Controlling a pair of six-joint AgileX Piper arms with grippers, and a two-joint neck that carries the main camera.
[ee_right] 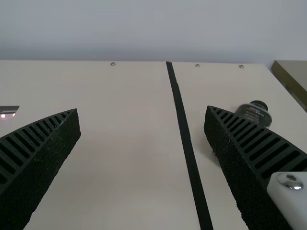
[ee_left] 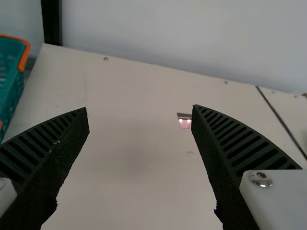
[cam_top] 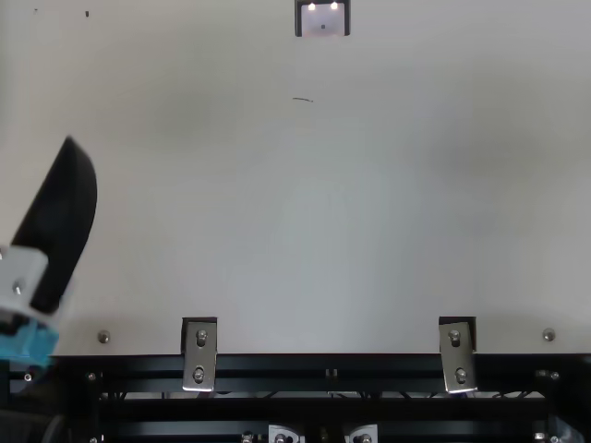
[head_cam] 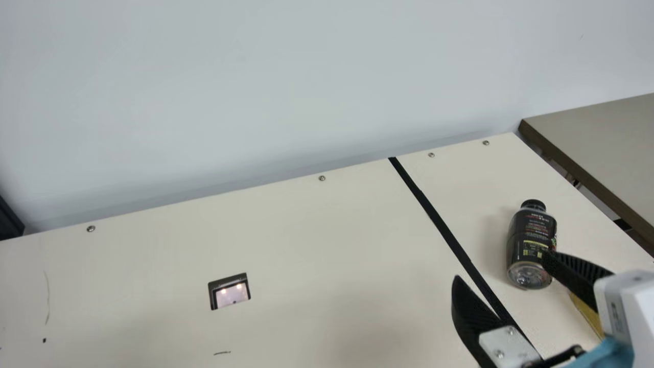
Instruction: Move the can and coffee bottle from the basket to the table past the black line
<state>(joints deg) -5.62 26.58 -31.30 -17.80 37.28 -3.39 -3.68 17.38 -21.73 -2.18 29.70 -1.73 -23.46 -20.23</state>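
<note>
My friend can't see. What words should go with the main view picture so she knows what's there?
A dark coffee bottle lies on its side on a cream table, to the right of a long black line. My right gripper is open in front of it, and a pale wall is behind.

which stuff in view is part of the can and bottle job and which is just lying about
Part of the job:
dark bottle
gold item, partly hidden, possibly the can
teal basket

Just there:
black line
table cutout
edge screw
neighbouring tabletop
</note>
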